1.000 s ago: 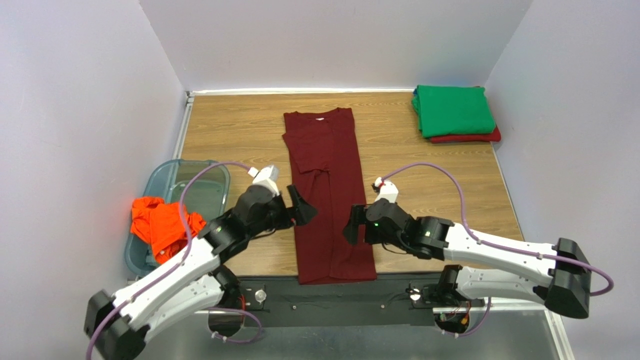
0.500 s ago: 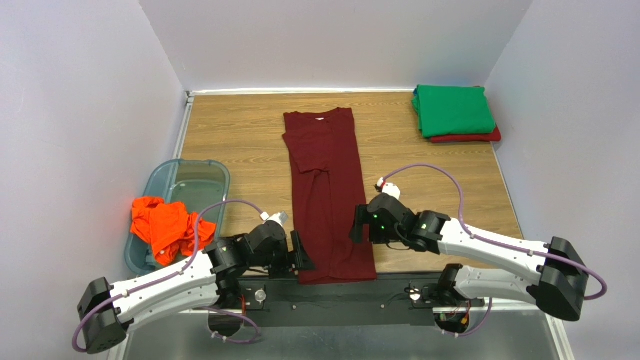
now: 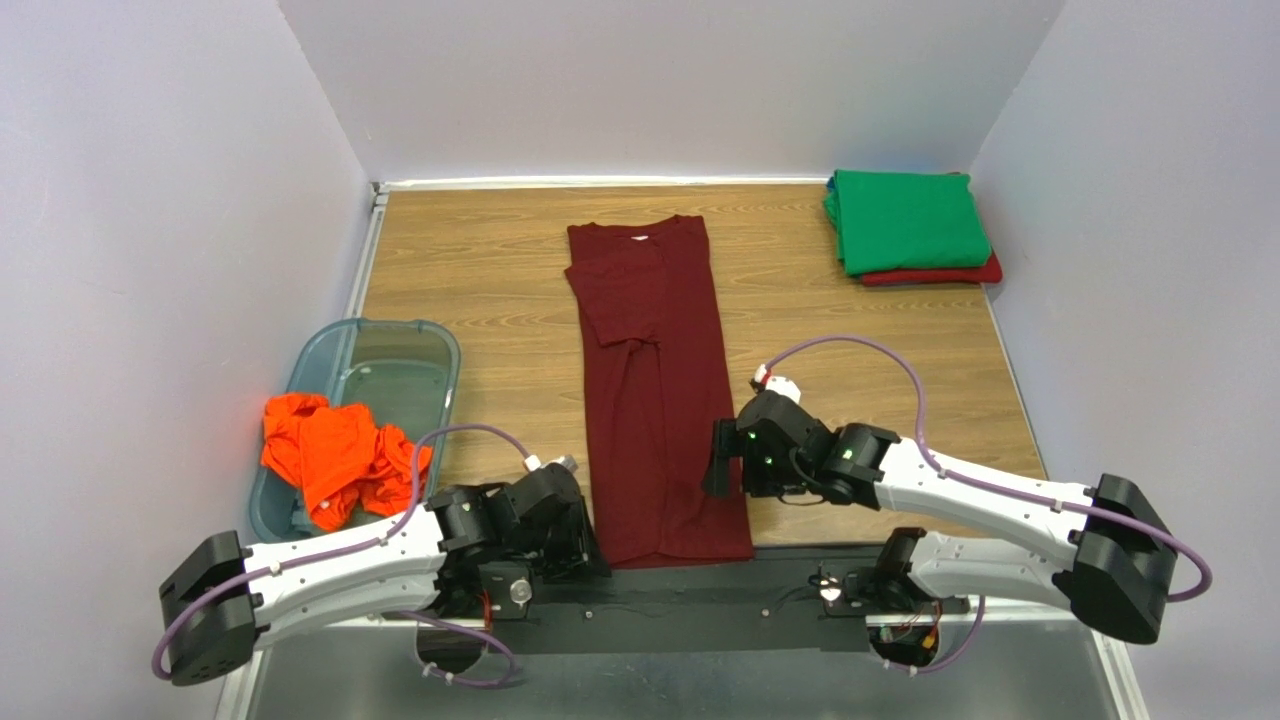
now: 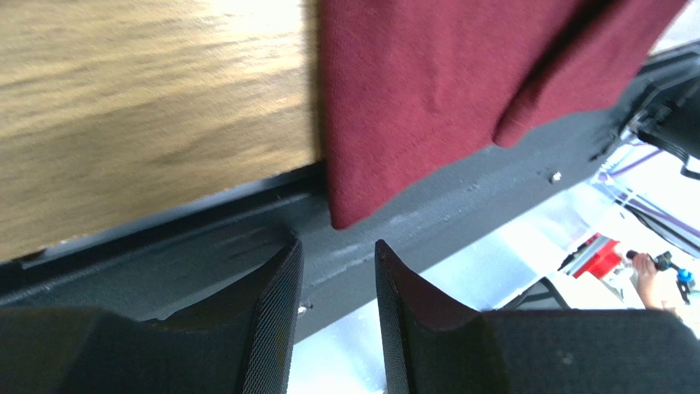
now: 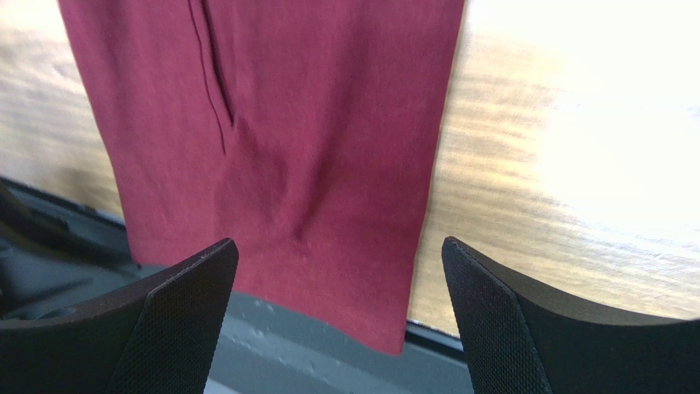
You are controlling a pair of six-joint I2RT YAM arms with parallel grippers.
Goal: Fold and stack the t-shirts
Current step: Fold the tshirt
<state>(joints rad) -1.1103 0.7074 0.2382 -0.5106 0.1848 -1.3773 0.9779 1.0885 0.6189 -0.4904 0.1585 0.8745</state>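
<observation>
Folded dark maroon cloth t-shirt (image 3: 657,390) on wooden surface (image 3: 451,270), long axis running away from bases, hem nearest; left fingers (image 4: 271,304) narrowly parted, empty, just short of hem's left corner; right fingers (image 5: 189,304) spread wide, empty, over right corner.

red shirt (image 3: 935,276) mostly beneath green shirt (image 3: 906,221)

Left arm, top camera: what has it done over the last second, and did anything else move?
The left gripper swept back beside the maroon shirt, down its left edge to the near left corner. The right gripper eased slightly nearer along the right edge. Both are open, holding nothing. The shirt, the green-on-red stack and the orange shirt at the bin stayed put.
</observation>
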